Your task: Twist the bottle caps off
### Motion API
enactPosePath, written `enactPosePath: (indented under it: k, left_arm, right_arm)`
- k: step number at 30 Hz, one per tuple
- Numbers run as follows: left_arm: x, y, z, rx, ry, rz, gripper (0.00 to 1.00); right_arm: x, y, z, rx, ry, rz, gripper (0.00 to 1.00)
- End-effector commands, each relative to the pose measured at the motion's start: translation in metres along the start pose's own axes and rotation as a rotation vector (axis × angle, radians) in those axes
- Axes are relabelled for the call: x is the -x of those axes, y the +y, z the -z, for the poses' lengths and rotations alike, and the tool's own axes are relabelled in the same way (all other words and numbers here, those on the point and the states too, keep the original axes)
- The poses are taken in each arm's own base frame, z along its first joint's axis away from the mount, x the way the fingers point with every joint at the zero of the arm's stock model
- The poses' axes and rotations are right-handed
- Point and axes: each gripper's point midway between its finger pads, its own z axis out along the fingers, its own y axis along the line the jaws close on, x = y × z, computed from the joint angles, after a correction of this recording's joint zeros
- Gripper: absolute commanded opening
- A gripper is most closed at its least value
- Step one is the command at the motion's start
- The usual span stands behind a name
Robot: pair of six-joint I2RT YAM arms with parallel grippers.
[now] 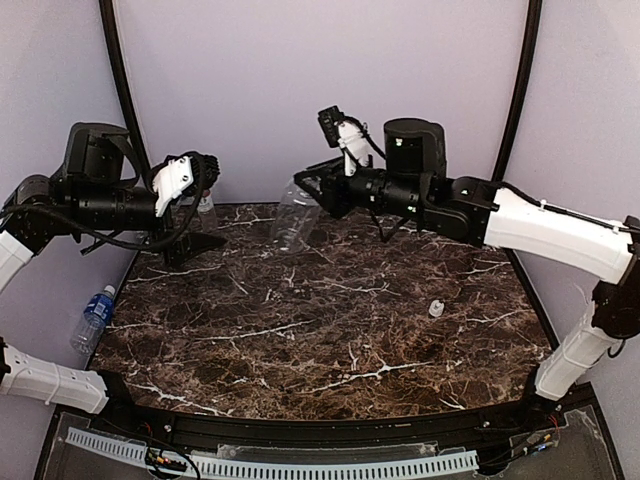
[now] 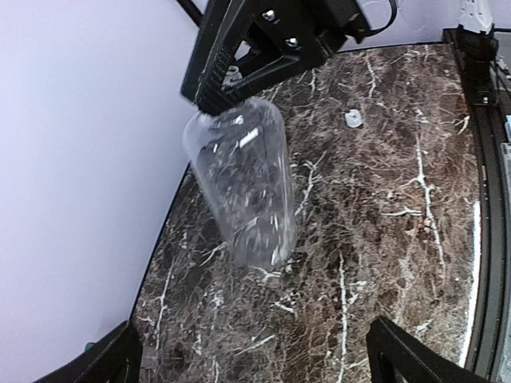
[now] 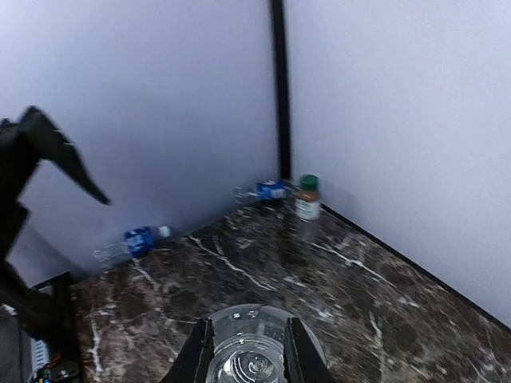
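Note:
My right gripper (image 1: 312, 190) is shut on the neck end of a clear unlabelled bottle (image 1: 295, 218), which hangs tilted above the back of the table. In the right wrist view the fingers (image 3: 196, 355) clamp its neck (image 3: 249, 363). The left wrist view shows the bottle's body (image 2: 243, 183) hanging free, base toward me. My left gripper (image 2: 255, 355) is open, a short way off from the bottle, with nothing between its fingers (image 2: 112, 363). A small white cap (image 1: 436, 308) lies on the table to the right.
A blue-labelled bottle (image 3: 132, 242) lies at the table's left edge, and another (image 3: 267, 191) lies in the back corner. A brownish bottle with a green cap (image 3: 307, 199) stands upright beside it. The dark marble table (image 1: 330, 340) has a raised black rim.

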Motion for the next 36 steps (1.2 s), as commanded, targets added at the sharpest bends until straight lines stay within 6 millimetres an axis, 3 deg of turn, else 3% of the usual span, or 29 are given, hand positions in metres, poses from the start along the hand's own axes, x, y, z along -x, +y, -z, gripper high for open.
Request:
enactPosePath:
  k: [1,4,6,8,9,10,11,12,13,21,32,36]
  left_arm:
    - [-0.008,0.029,0.006,0.159,0.065,-0.05,0.99]
    - [-0.026,0.033,-0.001,0.173,0.167,-0.08,0.99]
    - [-0.049,0.041,-0.01,0.201,0.295,-0.117,0.99]
    - [-0.078,0.049,-0.019,0.209,0.45,-0.138,0.99]
    - [-0.104,0.052,-0.023,0.185,0.56,-0.113,0.99]
    - [-0.112,0.057,-0.022,0.183,0.598,-0.087,0.99]
    - [-0.137,0.06,-0.024,0.152,0.686,-0.025,0.99]
    - [-0.144,0.066,-0.022,0.152,0.714,0.007,0.99]
    - [-0.166,0.071,-0.02,0.137,0.783,0.061,0.99]
    - [-0.256,0.119,0.0,0.211,0.938,0.229,0.99]
    - [-0.344,0.183,0.01,0.352,0.955,0.468,0.99]
    - [-0.362,0.195,0.008,0.387,0.943,0.519,0.99]
  right_arm:
    - [-0.053,-0.161,0.081,-0.628,0.183,-0.105,0.0]
    - [-0.084,-0.237,0.141,-0.846,0.214,-0.172,0.0]
    - [-0.101,-0.289,0.186,-0.976,0.21,-0.237,0.0]
    - [-0.113,-0.319,0.212,-1.021,0.201,-0.283,0.0]
    - [-0.118,-0.331,0.221,-1.039,0.202,-0.296,0.0]
    - [-0.124,-0.342,0.229,-1.053,0.209,-0.304,0.0]
    - [-0.131,-0.352,0.235,-1.063,0.219,-0.312,0.0]
    - [-0.137,-0.36,0.24,-1.074,0.233,-0.32,0.0]
    - [-0.146,-0.367,0.243,-1.074,0.25,-0.33,0.0]
    - [-0.202,-0.399,0.257,-1.093,0.366,-0.395,0.0]
    - [-0.229,-0.405,0.25,-1.068,0.449,-0.379,0.0]
    - [-0.231,-0.4,0.255,-1.071,0.462,-0.364,0.22]
